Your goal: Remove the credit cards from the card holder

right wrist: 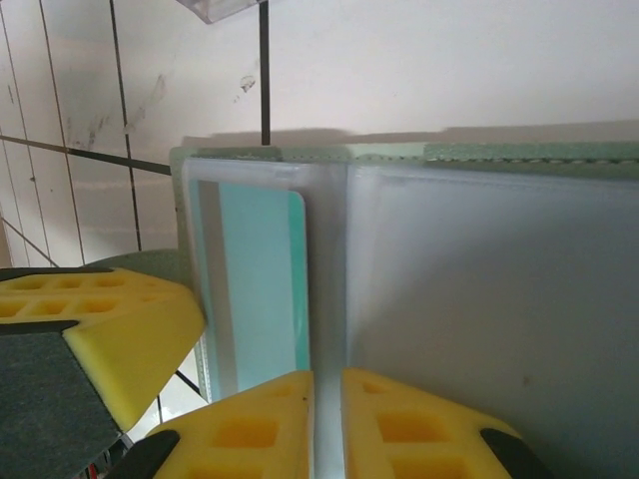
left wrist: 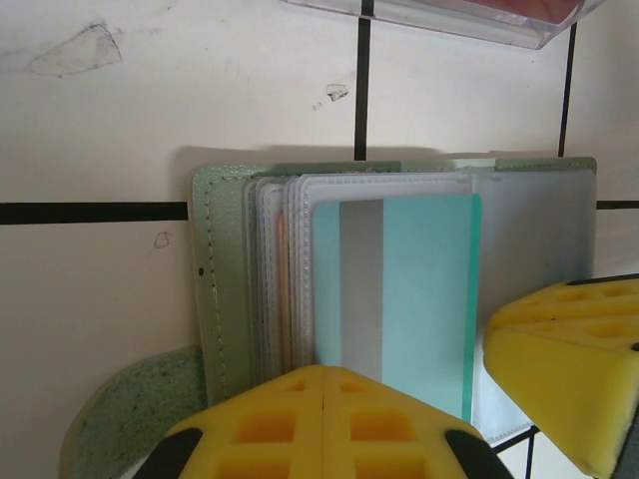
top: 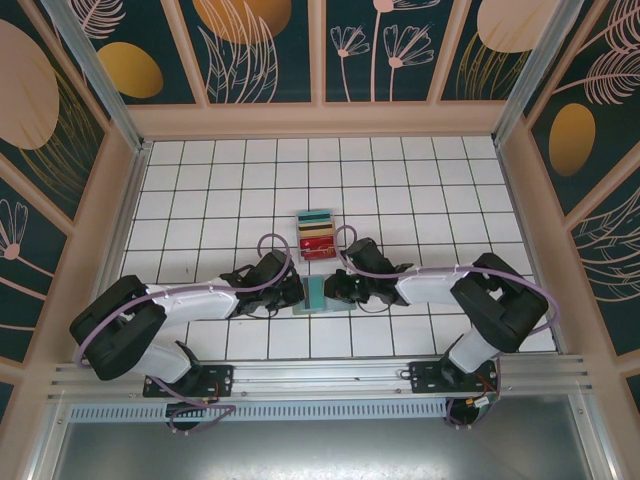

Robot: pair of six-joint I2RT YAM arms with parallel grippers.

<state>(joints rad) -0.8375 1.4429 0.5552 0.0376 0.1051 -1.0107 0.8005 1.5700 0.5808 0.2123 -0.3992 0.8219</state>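
Teal plastic, a credit card point(left wrist: 424, 299) sits unremoved in the open card holder point(left wrist: 225, 299) just ahead of the left tool point(left wrist: 324, 419), closed on I cannot tell what, while the right tool point(right wrist: 327, 419) is part open at one of its leaves; extraction seems barely begun.

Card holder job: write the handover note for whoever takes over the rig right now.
Left gripper: shut, at the open holder's near edge.
Right gripper: part open at the holder's clear sleeve.
Holder lies open on the table between the grippers; tray with cards beyond it.
Done: holder opened.
Left: teal card sits in its sleeve; pull it out, check other sleeves.
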